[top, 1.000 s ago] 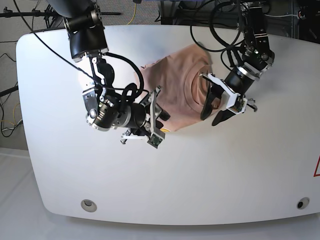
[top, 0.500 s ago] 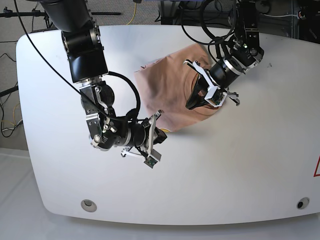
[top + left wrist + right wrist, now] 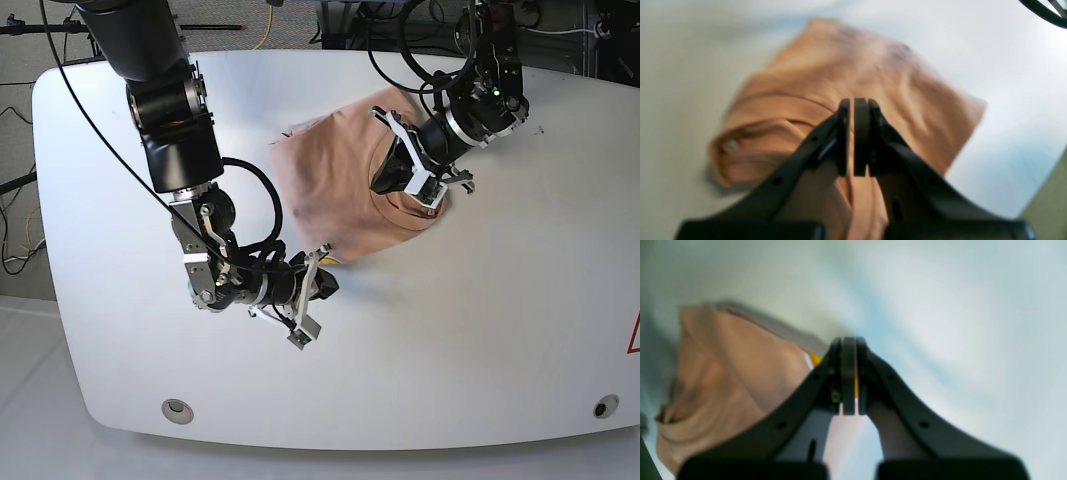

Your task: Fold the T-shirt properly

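Note:
The peach T-shirt (image 3: 335,185) lies folded into a rough square on the white table (image 3: 480,330), collar toward the right. My left gripper (image 3: 380,187) hovers over the collar area, jaws shut with nothing between them. In the left wrist view the left gripper (image 3: 853,136) is shut above the blurred T-shirt (image 3: 873,66). My right gripper (image 3: 327,284) sits just below the shirt's near corner, shut and empty. In the right wrist view the right gripper (image 3: 849,380) is closed, the T-shirt (image 3: 733,373) lies to its left, and a yellow-orange bit shows at the shirt's edge.
The table's rounded front edge has a round fitting at each corner (image 3: 177,408) (image 3: 600,407). Black cables (image 3: 420,60) and stands crowd the back edge behind the arms. A red mark (image 3: 634,335) shows at the right edge.
Both grippers have gone from open to shut. The left gripper moved left over the collar. The right arm swung down and lower, its gripper now below the shirt's corner.

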Available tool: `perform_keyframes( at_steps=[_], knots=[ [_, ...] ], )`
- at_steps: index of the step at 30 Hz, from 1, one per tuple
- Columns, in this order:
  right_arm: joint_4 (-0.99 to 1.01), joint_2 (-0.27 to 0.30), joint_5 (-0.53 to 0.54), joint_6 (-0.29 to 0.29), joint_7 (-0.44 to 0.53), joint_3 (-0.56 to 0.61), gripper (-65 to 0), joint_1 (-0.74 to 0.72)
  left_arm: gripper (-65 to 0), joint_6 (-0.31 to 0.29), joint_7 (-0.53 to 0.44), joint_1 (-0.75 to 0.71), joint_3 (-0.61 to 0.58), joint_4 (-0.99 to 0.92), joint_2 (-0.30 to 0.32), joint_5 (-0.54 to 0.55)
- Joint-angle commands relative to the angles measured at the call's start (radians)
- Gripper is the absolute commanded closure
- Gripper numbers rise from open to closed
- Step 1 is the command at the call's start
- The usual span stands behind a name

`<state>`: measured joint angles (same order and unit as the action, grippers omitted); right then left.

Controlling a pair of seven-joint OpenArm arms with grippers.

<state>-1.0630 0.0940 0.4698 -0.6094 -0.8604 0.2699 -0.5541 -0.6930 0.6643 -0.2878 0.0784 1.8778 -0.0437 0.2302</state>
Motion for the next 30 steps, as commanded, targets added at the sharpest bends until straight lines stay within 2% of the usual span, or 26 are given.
perform_keyframes(
  at_steps=[1,6,14,21,30],
  knots=[
    [0.030,-0.003,0.014,-0.008,0.054,0.030,0.0,-0.050,0.0,-0.001,0.018,0.008,0.014,0.001,-0.002,0.048],
    [0.077,-0.024,0.016,-0.008,0.105,0.099,0.0,-0.053,0.0,-0.001,0.033,0.008,0.056,-0.042,-0.002,0.067],
    [0.131,-0.029,0.014,-0.008,0.129,0.118,0.0,-0.042,0.0,-0.001,0.028,0.014,0.117,-0.179,0.000,0.065],
    [0.131,0.013,0.014,-0.008,0.142,0.116,0.0,-0.007,0.0,-0.001,-0.067,0.028,0.126,-0.260,0.021,0.064],
    [0.126,0.079,0.016,-0.008,0.145,0.113,0.0,0.044,0.0,-0.001,-0.111,0.078,0.125,-0.312,0.029,0.062]
  ],
)
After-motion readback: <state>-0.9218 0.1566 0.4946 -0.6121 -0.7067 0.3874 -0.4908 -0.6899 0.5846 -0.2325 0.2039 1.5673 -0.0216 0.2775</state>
